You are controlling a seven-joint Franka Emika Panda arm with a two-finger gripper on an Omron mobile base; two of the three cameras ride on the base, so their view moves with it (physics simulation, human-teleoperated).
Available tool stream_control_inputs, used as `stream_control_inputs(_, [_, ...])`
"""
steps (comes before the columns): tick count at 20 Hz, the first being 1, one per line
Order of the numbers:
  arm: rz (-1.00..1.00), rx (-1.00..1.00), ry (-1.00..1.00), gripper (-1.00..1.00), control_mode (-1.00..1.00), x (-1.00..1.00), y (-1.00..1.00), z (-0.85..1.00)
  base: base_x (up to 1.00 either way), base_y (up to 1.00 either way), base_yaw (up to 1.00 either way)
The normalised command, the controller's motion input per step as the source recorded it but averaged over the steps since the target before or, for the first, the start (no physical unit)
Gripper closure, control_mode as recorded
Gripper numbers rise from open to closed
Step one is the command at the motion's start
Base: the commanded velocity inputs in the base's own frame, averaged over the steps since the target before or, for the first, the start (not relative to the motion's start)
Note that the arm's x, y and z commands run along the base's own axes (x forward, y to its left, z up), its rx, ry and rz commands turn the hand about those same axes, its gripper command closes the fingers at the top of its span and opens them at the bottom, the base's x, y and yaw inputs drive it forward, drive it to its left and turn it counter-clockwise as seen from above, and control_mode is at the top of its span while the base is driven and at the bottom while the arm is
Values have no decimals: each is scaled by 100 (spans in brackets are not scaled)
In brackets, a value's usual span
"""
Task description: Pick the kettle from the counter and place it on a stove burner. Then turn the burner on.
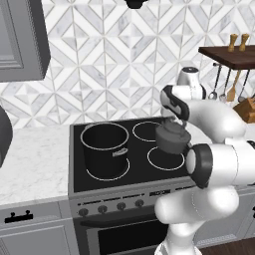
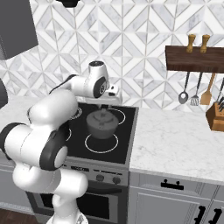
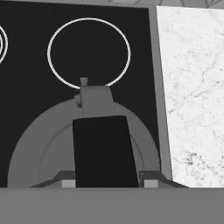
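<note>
The kettle (image 1: 172, 138) hangs in the air over the right side of the black cooktop (image 2: 120, 144), between the back ring and the front ring (image 2: 101, 142). The gripper (image 3: 106, 183) is clenched on the kettle's black handle (image 3: 104, 151). A tall black pot (image 1: 105, 148) sits on the front left ring. The white counter (image 2: 179, 144) lies to the right. No writing can be read
</note>
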Motion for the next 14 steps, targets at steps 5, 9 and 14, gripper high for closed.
stream_control_inputs(5, [0,0,0,100,-100,19,0,4,0,0,0])
stream_control_inputs(9, [0,0,0,100,-100,8,0,0,0,0,0])
stream_control_inputs(14, [0,0,-1,100,-100,14,0,1,0,0,0])
